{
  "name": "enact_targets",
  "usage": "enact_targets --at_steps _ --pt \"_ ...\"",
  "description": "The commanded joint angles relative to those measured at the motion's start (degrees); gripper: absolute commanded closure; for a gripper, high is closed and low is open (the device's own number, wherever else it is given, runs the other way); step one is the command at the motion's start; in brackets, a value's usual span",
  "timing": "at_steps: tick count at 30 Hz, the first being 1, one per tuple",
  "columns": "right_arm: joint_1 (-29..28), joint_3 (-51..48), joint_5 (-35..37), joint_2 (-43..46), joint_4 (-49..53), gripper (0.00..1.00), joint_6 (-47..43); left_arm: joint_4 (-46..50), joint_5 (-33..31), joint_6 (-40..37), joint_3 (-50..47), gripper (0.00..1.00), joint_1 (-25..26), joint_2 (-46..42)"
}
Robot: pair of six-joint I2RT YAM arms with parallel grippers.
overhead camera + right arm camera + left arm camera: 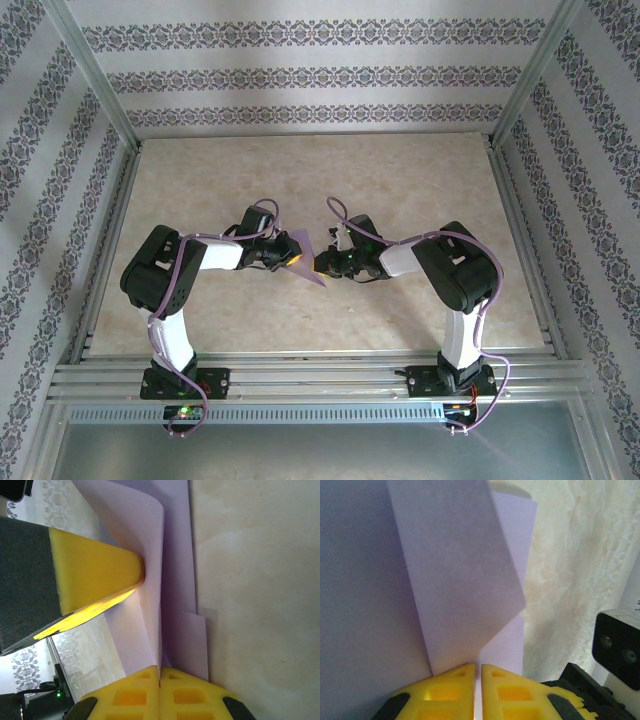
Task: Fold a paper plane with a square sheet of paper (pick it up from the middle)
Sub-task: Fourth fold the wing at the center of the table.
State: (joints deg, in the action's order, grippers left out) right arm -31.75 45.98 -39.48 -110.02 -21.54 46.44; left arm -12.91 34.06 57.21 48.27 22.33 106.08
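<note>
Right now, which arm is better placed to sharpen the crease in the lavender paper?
Probably right: the right claw is shut on the sheet of paper at the crease's end; the left claw holds its folded flap.

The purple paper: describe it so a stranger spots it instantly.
Find the middle of the beige table. The left gripper and right gripper meet there, pinching a thin lavender sheet, partly folded, the only paper-thin thing there.

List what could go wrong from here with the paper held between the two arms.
Both pairs of jaws are shut on the lavender paper close together, so pulling apart may tear it or slip it free.
The folded flap looks curved rather than creased flat, so it may spring open once a grip loosens.
</note>
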Motion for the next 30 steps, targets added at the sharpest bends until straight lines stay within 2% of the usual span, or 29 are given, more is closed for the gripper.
enact_targets --at_steps 1,7,10,14,22,30 --pt "-0.42 -2.12 11.12 -5.35 9.16 0.90 -1.33 3.81 -1.58 -0.50 0.98 0.88 -0.27 1.24" --pt "-0.07 -2.40 10.36 -0.57 8.45 0.73 -0.23 7.61 -2.56 -1.66 1.30 0.88 -0.35 1.84" --pt "0.29 -2.43 8.83 3.57 8.78 0.69 -0.43 7.26 -2.38 -1.58 0.80 0.88 -0.30 2.08" --pt "0.46 -1.35 5.98 6.47 13.29 0.69 -2.00 7.06 -2.38 -1.72 0.50 0.88 -0.31 1.81" --pt "0.46 -1.94 3.74 7.16 16.00 0.79 -3.74 6.35 -2.16 -1.66 0.33 0.88 -0.31 2.20" --pt "0.02 -1.24 4.27 10.79 15.74 0.77 -7.40 8.34 -2.65 -1.80 1.13 0.88 -0.35 2.72"
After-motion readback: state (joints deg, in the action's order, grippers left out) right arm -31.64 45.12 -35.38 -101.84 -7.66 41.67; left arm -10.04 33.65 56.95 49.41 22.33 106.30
